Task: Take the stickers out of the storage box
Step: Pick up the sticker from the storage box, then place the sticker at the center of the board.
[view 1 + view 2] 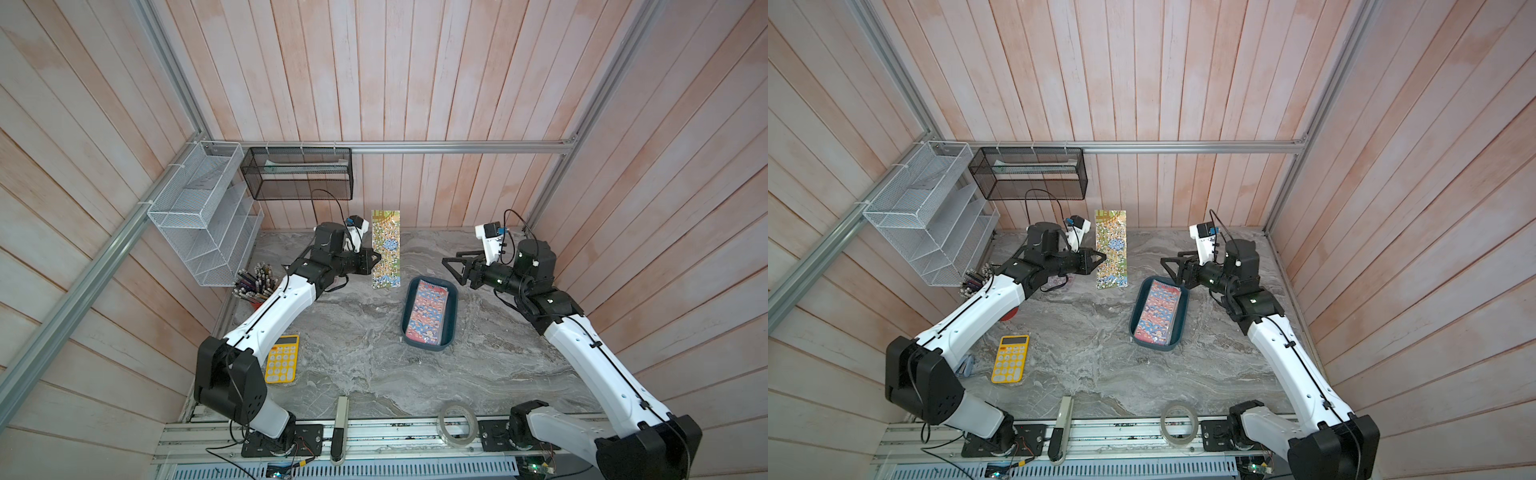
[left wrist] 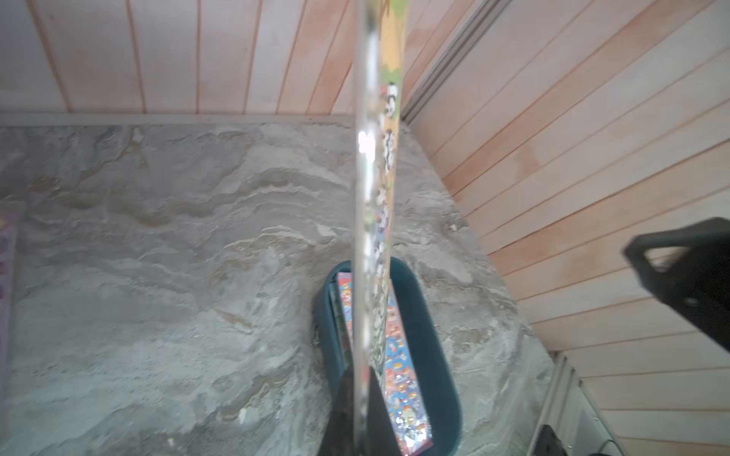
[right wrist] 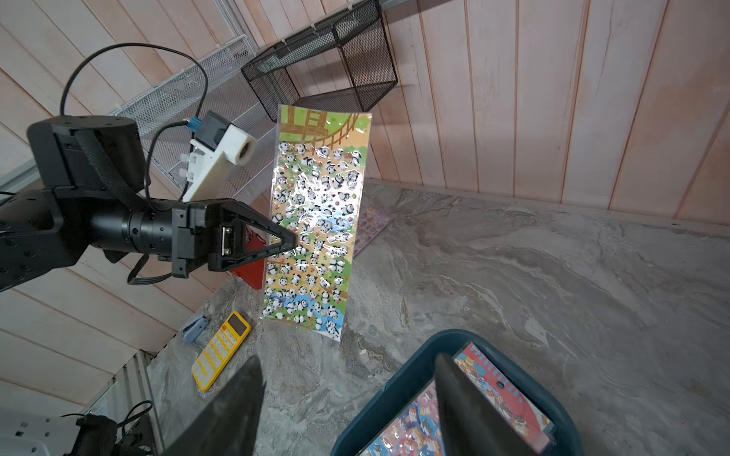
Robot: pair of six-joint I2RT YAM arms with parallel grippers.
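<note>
My left gripper [image 1: 377, 259] [image 3: 292, 240] is shut on the edge of one panda sticker sheet [image 1: 386, 249] [image 1: 1111, 249] [image 3: 316, 221]. It holds the sheet upright above the table, left of the storage box. In the left wrist view that sheet [image 2: 379, 158] shows edge-on between the shut fingers [image 2: 347, 395]. The dark teal storage box [image 1: 452, 316] [image 1: 1181, 316] [image 3: 395, 391] lies on the marble with more stickers [image 1: 428, 311] [image 3: 497, 391] stacked inside. My right gripper [image 1: 451, 257] [image 3: 347, 359] hovers open and holds nothing above the box's far end.
A yellow calculator [image 1: 282, 363] and a pen cup [image 1: 253, 282] are at the left. A white wire rack [image 1: 203, 224] and a black mesh basket [image 1: 299, 174] hang on the walls. A tape roll [image 1: 457, 424] lies at the front edge. A pink sheet [image 3: 371, 225] lies behind the held one.
</note>
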